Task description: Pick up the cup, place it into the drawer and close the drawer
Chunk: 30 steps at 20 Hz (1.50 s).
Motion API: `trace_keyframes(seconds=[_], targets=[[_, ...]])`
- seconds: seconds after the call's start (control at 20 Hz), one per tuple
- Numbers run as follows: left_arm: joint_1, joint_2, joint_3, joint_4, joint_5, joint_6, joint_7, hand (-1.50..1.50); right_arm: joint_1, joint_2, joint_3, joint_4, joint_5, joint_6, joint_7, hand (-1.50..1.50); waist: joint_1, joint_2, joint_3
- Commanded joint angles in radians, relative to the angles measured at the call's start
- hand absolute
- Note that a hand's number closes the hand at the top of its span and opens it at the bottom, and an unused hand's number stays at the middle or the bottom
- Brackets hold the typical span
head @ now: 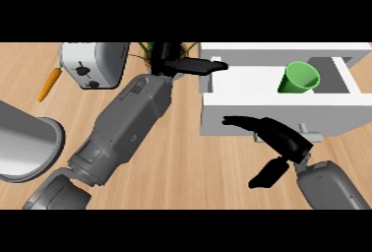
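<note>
The green cup, tapered and tilted, already lies in the open white drawer at the surface's far right corner. The right hand, open and empty, is at the drawer's front, probably to push it shut. The left hand, also open and empty, is beside the drawer's left wall.

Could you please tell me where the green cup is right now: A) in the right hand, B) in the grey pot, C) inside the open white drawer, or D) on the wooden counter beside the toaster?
C: the green cup lies tilted on the floor of the open white drawer.
</note>
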Motion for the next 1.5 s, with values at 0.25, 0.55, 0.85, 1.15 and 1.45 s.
trace_keyframes(seconds=[0.25,0.55,0.85,1.15,1.45], targets=[[0.107,0.088,0.018,-0.117,0.013,-0.071,0.019,-1.5,-0.202,0.094,0.015,0.581,0.195,-0.181,-0.183,1.5,0.081,0.003,0.002],[0.227,0.109,-0.008,-0.19,0.007,-0.135,0.012,-1.5,-0.385,0.049,-0.139,0.81,0.134,-0.22,-0.348,1.5,0.121,0.012,0.003],[0.26,0.149,-0.004,-0.246,0.016,-0.153,0.044,-1.5,-0.547,0.003,-0.26,0.962,0.094,-0.286,-0.395,1.5,0.153,0.026,0.005],[0.284,0.17,-0.017,-0.286,0.017,-0.185,0.072,-1.5,-0.622,-0.063,-0.332,0.999,0.045,-0.264,-0.36,1.5,0.179,0.03,0.005],[0.305,0.181,-0.017,-0.302,0.026,-0.217,0.084,-1.5,-0.632,-0.094,-0.349,0.971,0.015,-0.214,-0.349,1.5,0.195,0.038,0.004]])
